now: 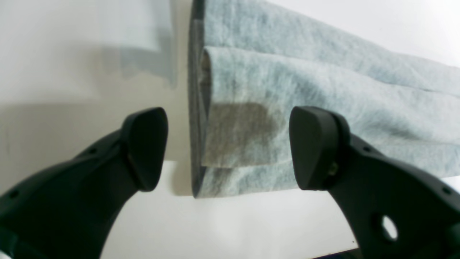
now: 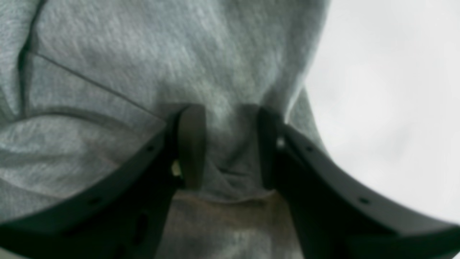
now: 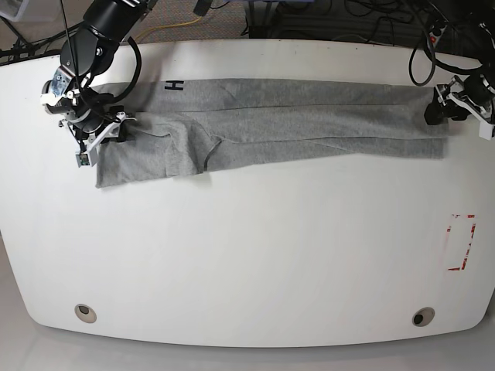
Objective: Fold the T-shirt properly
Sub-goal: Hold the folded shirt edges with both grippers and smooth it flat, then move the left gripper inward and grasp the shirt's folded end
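T-shirt (image 3: 271, 124) lies lengthwise-folded into a long strip on the desk (image 3: 247, 255). Left end effector (image 1: 228, 147), jaws wide, empty, straddles one end. Right end effector (image 2: 226, 147) pinches the other. Crosswise folds left.

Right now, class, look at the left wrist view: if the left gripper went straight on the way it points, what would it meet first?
The left gripper would meet the folded end of the T-shirt, which lies right ahead between its open jaws. It probably meets the stacked edge first, though depth is hard to judge here.
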Controlling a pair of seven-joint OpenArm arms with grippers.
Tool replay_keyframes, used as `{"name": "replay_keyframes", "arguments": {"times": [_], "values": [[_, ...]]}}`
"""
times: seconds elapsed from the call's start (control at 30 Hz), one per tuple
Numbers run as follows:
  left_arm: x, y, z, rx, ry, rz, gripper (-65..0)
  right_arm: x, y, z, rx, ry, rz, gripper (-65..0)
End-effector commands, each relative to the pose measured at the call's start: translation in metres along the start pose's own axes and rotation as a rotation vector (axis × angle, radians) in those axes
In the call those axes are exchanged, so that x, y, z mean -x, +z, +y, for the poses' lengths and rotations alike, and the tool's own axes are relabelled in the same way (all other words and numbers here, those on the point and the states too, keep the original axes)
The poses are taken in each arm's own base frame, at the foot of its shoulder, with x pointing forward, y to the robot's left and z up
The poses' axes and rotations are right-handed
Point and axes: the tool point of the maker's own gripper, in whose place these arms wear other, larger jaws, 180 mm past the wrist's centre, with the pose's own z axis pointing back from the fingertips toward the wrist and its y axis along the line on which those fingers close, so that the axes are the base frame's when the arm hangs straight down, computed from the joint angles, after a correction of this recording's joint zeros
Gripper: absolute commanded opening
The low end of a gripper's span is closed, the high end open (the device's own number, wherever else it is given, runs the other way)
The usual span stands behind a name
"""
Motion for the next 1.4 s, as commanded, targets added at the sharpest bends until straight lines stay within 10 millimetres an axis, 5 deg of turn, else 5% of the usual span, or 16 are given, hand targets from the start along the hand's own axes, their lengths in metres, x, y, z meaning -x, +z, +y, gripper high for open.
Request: {"name": "replay_keyframes", "arguments": {"times": [0.0, 0.13, 0.33, 0.5, 0.7, 0.9, 1.1, 1.37], "values": [[-0.018, 0.003, -0.003, 0.01, -0.03, -0.045, -15.6, -0.014, 0.005, -0.004, 0.009, 0.01, -0.046, -43.0], [-0.017, -0.016, -0.019, 0.067, -0.05, -0.005, -15.7, -0.014, 0.005, -0.004, 0.01, 0.011, -0.047, -43.1], [0.014, -0.029, -0.009, 0.087, 0.05, 0.066, -15.8, -0.014, 0.005, -0.004, 0.011, 0.01, -0.047, -43.1], [0.018, -0.028, -0.007, 0.084, 0.055, 0.076, -19.6, -0.014, 0.006, -0.005, 0.012, 0.009, -0.048, -43.1], [0.024, -0.03, -0.003, 0.062, 0.048, 0.105, -33.5, -0.013, 0.004, -0.004, 0.01, 0.008, -0.043, -43.1], [0.028, -0.029, 0.002, 0.023, 0.027, 0.134, -58.5, -0.014, 0.004, -0.004, 0.012, 0.009, -0.044, -43.1], [-0.01, -0.012, -0.015, -0.004, -0.125, 0.047, -59.0, -0.013, 0.004, -0.004, 0.012, 0.009, -0.041, -43.1], [-0.027, 0.001, -0.069, 0.008, -0.315, 0.01, -59.0, -0.012, 0.004, -0.004, 0.011, 0.008, -0.041, -43.1]]}}
